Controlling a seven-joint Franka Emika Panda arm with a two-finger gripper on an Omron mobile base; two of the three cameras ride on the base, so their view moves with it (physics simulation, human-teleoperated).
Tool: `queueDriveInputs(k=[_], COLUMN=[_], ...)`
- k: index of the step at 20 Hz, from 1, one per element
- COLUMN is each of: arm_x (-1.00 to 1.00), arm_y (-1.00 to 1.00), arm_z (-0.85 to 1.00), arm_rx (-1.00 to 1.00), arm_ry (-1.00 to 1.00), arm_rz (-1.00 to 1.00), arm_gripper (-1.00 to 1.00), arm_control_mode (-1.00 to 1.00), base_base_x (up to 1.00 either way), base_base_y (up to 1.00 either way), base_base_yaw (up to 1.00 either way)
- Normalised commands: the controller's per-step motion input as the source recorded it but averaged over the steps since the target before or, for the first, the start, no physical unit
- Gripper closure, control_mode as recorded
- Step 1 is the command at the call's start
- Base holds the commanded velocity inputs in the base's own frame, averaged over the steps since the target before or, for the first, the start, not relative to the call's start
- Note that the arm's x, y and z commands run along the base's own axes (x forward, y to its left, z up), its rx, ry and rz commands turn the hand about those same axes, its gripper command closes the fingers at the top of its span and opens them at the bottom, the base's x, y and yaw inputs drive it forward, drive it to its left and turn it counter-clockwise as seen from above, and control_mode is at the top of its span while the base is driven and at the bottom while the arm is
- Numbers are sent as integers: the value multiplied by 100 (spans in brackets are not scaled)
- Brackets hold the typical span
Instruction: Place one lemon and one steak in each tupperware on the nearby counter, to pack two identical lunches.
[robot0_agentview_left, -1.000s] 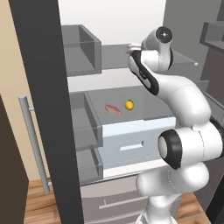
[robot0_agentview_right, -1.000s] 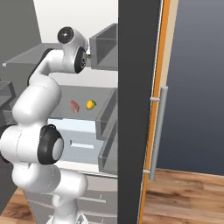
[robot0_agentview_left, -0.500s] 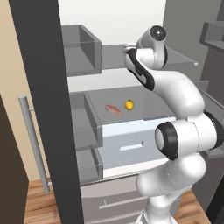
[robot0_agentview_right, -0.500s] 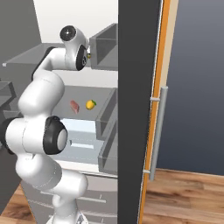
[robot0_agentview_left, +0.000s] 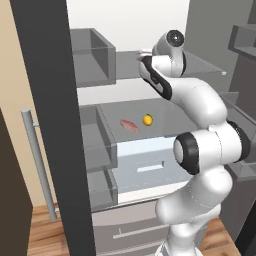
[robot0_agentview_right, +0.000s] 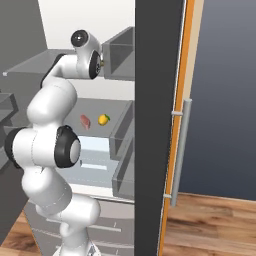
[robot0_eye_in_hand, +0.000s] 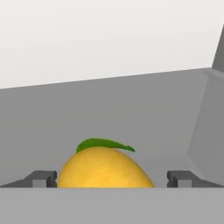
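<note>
Basically nothing in the fridge has moved since the earlier frames: on the middle shelf (robot0_agentview_left: 165, 112) one lemon (robot0_agentview_left: 147, 119) sits just beside one steak (robot0_agentview_left: 129, 125), the steak to its left in the left base view. In the right base view the same lemon (robot0_agentview_right: 103, 119) is right of the steak (robot0_agentview_right: 85, 121), the two near each other but apart. Hand view has a yellow fruit (robot0_eye_in_hand: 105, 168) with a green leaf on top, lying on a grey shelf surface, centred between the two dark fingertips (robot0_eye_in_hand: 43, 178). Gripper (robot0_eye_in_hand: 112, 181) is spread wide, one tip on each side of the fruit with gaps showing, nothing clamped.

Change over the last second is in the arm: the elbow joint has swung higher and more to the front, upper link has shifted a bit, wrist has stayed up at the upper shelf (robot0_agentview_left: 125, 62). Arm rises from the base, bends at the big dark-ringed elbow in front of the pale drawer (robot0_agentview_left: 145, 165), then reaches up and back, hand pointing into the fridge at upper-shelf height. Dark fridge door (robot0_agentview_right: 155, 125) stands open on the right, with a grey handle (robot0_agentview_right: 181, 150).
</note>
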Motion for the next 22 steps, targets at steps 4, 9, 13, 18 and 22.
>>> queueDriveInputs(k=[4,9,13,18,22], arm_x=[17,0,6,-48,-100], arm_y=[10,7,8,1,12], arm_z=[-24,-41,-36,-46,-80], arm_rx=[0,0,0,0,-2], arm_ry=[0,4,1,-3,-21], arm_rz=[0,0,0,0,0], arm_gripper=[100,100,100,100,100], arm_control_mode=[-100,-100,-100,-100,-100], base_base_x=[0,0,0,0,0], base_base_y=[0,0,0,0,0], base_base_yaw=[0,0,0,0,0])
